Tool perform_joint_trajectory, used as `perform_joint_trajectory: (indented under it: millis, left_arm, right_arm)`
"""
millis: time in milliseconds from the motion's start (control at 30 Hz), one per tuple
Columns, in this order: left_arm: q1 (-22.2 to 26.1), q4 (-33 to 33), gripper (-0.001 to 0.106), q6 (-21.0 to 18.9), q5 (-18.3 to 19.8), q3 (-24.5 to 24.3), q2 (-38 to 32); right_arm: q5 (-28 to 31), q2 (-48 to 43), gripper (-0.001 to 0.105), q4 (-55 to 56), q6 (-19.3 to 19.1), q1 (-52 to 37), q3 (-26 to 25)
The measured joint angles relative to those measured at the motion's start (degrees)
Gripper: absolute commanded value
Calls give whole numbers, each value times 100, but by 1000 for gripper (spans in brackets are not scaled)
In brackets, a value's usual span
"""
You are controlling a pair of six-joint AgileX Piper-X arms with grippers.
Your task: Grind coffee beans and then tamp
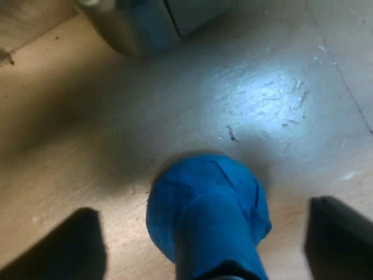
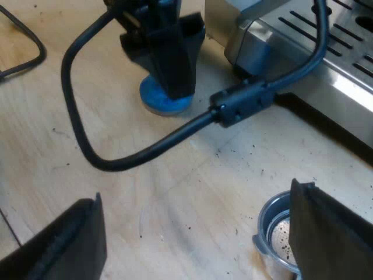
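The blue tamper stands upright on the wooden table, and my left gripper is open around it, with a gap between each finger and the tamper. From the right wrist view, the left gripper is lowered over the tamper, whose blue base shows beneath it, close to the espresso machine. My right gripper is open above the table with nothing between its fingers. The metal holder's basket, speckled with dark grounds, rests on the table beside one right finger; its handle is hidden.
A metal corner of the machine lies just beyond the tamper. The machine's slotted drip tray runs along its front edge. Dark coffee specks are scattered on the wooden table between the tamper and the holder.
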Motion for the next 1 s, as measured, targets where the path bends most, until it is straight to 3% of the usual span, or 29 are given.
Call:
perform_joint_trajectory:
  millis: [67,133,167,200,367,567,700,867,1000]
  left_arm:
    - [0,43,38,0,24,0,0]
    - [0,111,17,0,140,0,0]
    - [0,136,13,0,156,0,0]
    - [0,164,1,-24,210,0,0]
    - [0,187,0,-42,434,-11,-303]
    - [0,187,0,-98,791,-11,-1518]
    - [0,214,0,-266,1058,-52,-2199]
    - [-29,539,0,-274,1121,-440,-2312]
    - [-374,559,0,-274,1149,-797,-2312]
  right_arm:
    - [0,0,67,0,0,0,0]
    - [0,0,67,0,0,0,0]
    - [0,0,67,0,0,0,0]
    - [0,0,67,0,0,0,0]
    - [0,-54,67,0,0,0,0]
    - [381,-565,67,133,29,-10,0]
    - [964,-795,67,912,473,-10,0]
    - [997,-793,67,897,850,-10,341]
    - [997,-805,67,525,861,-10,802]
